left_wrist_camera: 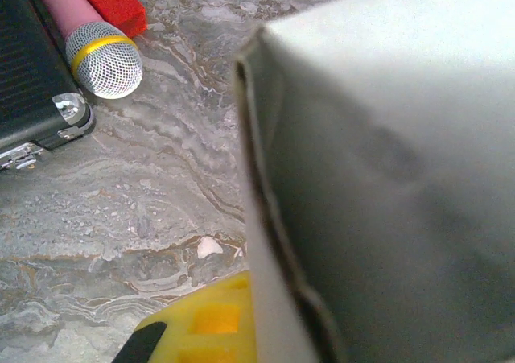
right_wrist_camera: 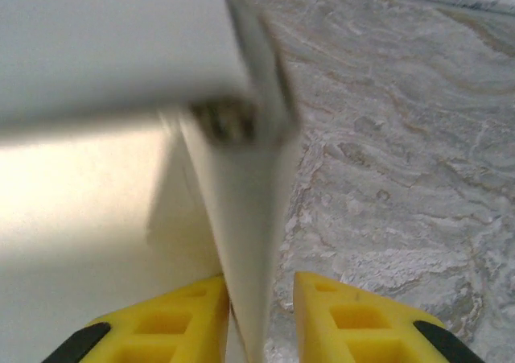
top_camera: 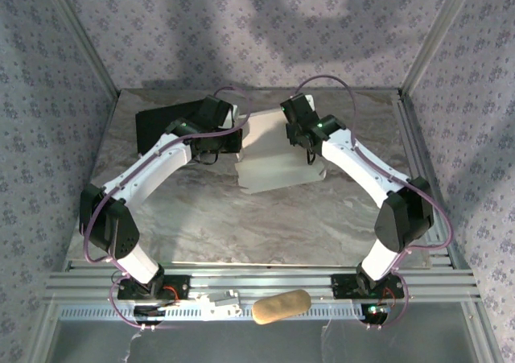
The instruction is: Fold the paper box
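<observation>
Paper box [top_camera: 269, 166]: white and thin, on the far middle of the worktop [top_camera: 265, 226], right between the ends of the two arms. From above I cannot tell how far it is folded.
Left fingers [left_wrist_camera: 205, 323]: yellow with a black tip. One finger sits against the edge of a box wall, and the other is hidden behind that wall. They are squeezed closed, with the cardboard pinched between them.
Right fingers [right_wrist_camera: 173, 323]: yellow too, and a little way apart. A standing box wall runs down between them. It is close against one finger, but bare worktop shows between it and the other finger, so the wall is not squeezed.
Box up close, right wrist view: a blurry white flap crosses the top, and a wide pale panel lies to one side of the wall.
Black case [top_camera: 161, 125]: dark and hard, at the far left of the worktop, partly under the left arm.
Microphone [left_wrist_camera: 105, 57]: pink handle, silver mesh head and a yellow ring. It lies just beside the case's metal corner.
Red block [left_wrist_camera: 109, 1]: right next to the pink handle.
Small white scrap [left_wrist_camera: 209, 246]: on the worktop, near the left finger.
Tan lump [top_camera: 282, 305]: soft-looking, on the metal rail at the near edge, between the two arm bases.
</observation>
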Controlling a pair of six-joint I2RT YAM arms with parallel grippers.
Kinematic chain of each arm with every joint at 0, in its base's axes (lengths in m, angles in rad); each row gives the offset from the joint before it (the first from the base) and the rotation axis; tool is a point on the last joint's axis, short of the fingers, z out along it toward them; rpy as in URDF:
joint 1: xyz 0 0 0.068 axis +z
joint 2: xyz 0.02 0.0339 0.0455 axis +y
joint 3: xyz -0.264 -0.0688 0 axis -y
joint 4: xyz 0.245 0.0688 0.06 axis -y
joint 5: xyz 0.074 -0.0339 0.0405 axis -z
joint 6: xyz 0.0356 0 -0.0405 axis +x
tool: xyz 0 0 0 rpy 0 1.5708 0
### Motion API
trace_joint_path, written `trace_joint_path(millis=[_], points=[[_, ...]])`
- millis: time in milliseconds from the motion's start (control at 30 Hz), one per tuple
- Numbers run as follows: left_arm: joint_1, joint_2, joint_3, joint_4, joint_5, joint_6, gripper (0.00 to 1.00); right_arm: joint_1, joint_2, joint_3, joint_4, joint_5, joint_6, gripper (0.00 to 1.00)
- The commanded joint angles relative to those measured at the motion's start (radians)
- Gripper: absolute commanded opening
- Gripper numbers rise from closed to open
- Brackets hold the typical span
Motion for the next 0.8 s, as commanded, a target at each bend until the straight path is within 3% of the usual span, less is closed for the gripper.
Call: trace_joint_path(millis=[0,433,633,767], points=[[-0.002,-0.021,0.028,0.017,0.011,-0.004,0.00,-0.007,-0.045,-0.019,0.024,-0.079,-0.004,0.30],[-0.002,-0.021,0.032,0.018,0.017,-0.002,0.00,-0.038,-0.036,0.032,0.007,-0.083,-0.023,0.30],[-0.002,-0.021,0.034,0.017,0.018,-0.002,0.00,-0.041,0.000,0.048,0.000,-0.063,-0.026,0.23],[-0.003,-0.018,0.035,0.016,0.019,-0.001,0.00,-0.036,0.014,0.059,0.002,-0.037,-0.024,0.09]])
